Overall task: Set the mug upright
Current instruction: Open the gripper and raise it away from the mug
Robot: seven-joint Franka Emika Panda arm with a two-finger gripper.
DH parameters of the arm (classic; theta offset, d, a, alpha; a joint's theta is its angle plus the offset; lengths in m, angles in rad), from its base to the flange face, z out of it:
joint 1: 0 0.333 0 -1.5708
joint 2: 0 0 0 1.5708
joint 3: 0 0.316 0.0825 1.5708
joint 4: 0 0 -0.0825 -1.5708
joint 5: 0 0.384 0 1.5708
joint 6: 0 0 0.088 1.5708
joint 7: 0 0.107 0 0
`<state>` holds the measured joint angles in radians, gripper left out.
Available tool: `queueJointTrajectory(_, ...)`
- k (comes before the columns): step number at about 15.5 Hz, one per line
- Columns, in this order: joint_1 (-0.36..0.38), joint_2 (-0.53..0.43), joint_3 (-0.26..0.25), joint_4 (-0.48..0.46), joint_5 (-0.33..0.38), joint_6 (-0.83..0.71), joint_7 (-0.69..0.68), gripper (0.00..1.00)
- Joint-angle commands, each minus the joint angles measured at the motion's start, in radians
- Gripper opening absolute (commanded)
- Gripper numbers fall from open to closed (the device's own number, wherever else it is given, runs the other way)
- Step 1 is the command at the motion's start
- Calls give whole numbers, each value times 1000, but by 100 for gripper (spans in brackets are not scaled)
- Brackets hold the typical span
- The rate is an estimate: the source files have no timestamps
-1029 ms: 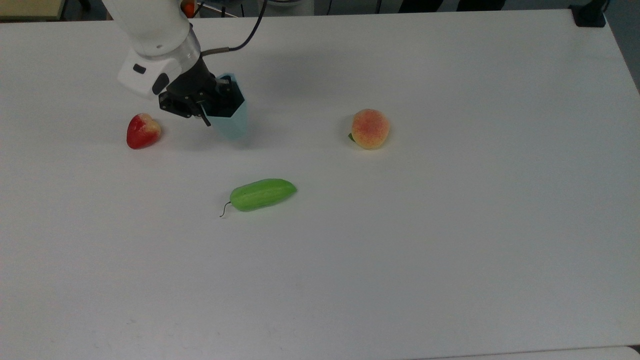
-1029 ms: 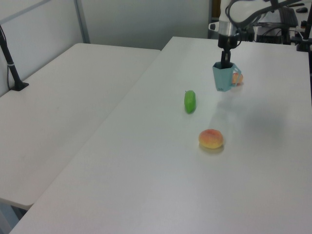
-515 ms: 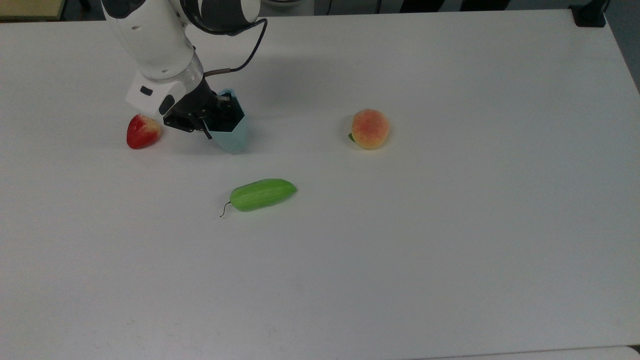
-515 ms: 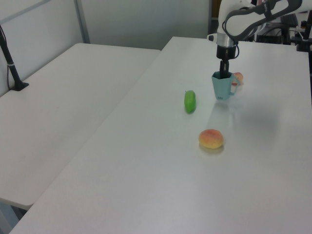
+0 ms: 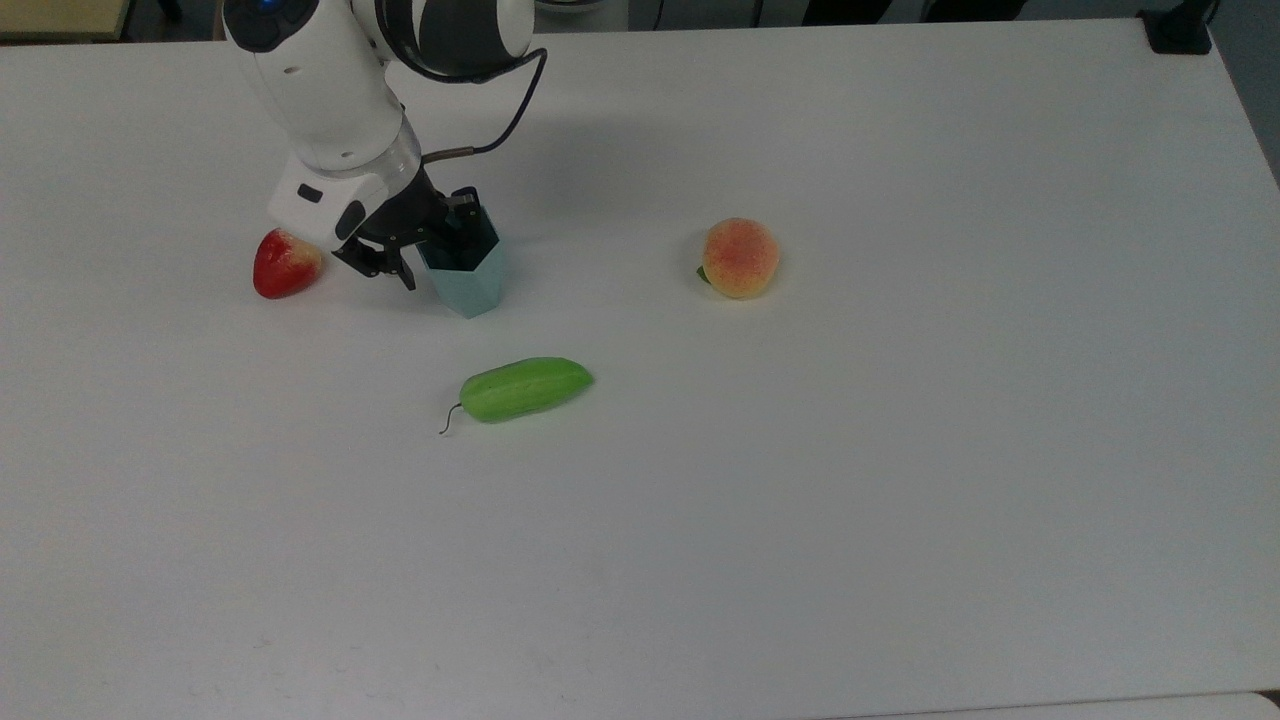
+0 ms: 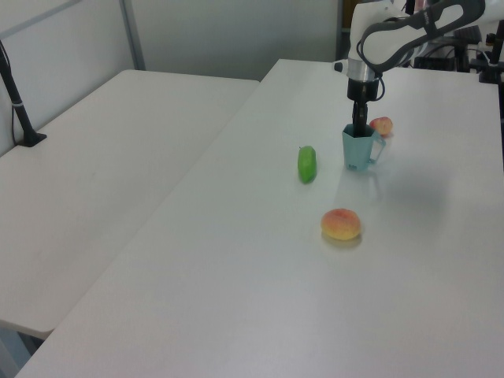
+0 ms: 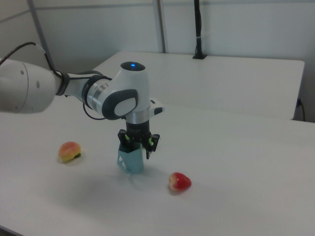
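1. My jaws are opening astride the rim wall of the mug (image 5: pixel 466 285), one finger inside its mouth, one outside.
2. The mug stands upright on the table (image 5: pixel 800 450), between the strawberry (image 5: pixel 286 263) and the cucumber (image 5: pixel 524 388).
3. The left view shows the mug's handle (image 6: pixel 379 149).

My white bench (image 5: pixel 900 500) carries four things. In the top view the mug (image 5: pixel 468 282) stands upright at far left, a strawberry (image 5: pixel 285 263) left of it, a cucumber (image 5: pixel 525 388) nearer, and a peach (image 5: pixel 740 257) well right.
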<state>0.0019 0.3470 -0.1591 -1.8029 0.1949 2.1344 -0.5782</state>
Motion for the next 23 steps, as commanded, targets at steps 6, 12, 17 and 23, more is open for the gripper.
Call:
queueJointTrajectory(6,1,-206,35,160,24,-190,328,100)
queueJointTrajectory(12,-6,-284,41,342,24,-523,595,100)
queueJointTrajectory(17,-3,-364,99,344,5,-664,712,100)
queueJointTrajectory(23,67,-387,66,280,-75,-555,612,100)
